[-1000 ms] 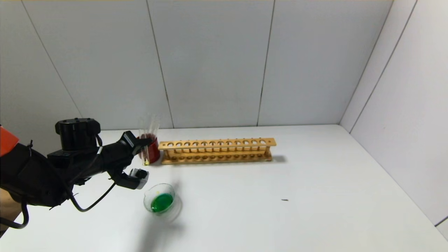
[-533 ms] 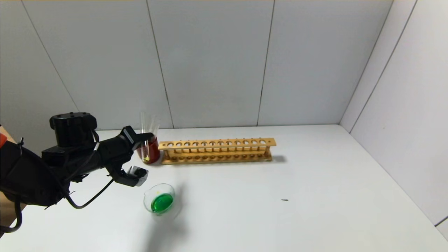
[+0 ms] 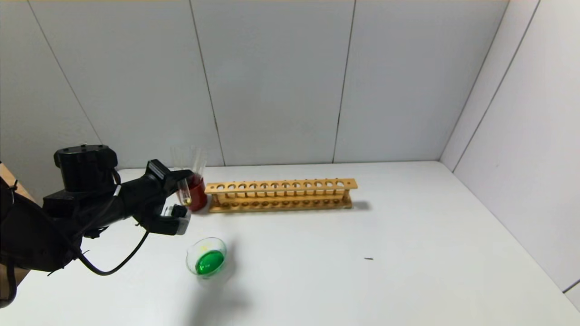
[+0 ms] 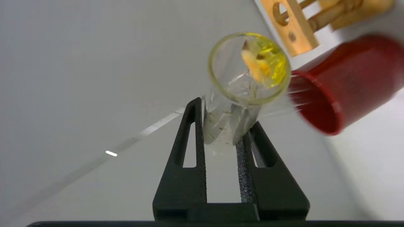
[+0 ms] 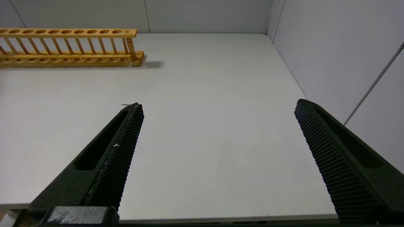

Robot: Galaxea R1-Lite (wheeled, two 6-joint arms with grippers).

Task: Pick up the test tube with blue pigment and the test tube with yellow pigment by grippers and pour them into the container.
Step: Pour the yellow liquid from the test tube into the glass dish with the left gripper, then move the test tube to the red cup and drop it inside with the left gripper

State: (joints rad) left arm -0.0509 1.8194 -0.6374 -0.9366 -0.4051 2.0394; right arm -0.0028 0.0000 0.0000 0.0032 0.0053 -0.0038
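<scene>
The left gripper [image 3: 180,177] clenched the test tube with yellow pigment [image 3: 184,192], its long axis near upright, yellow tip down, beside the red cup [image 3: 196,194] near the worktop's [image 3: 408,253] far-left edge. One container [image 3: 206,258] held green liquid. The right gripper [image 5: 217,132] stood released.

Black left arm [image 3: 68,213] w/ round motor cap, looping black cable, white-grey gripper housing. Black tapered slotted fingers [image 4: 186,148]; right gripper [image 5: 217,148] pads cross-hatched.

Bright even overhead light, soft shadows under rack [image 3: 281,195] & beaker [image 3: 206,257], red cup [image 4: 341,82] motion-blurred in wrist cam
</scene>
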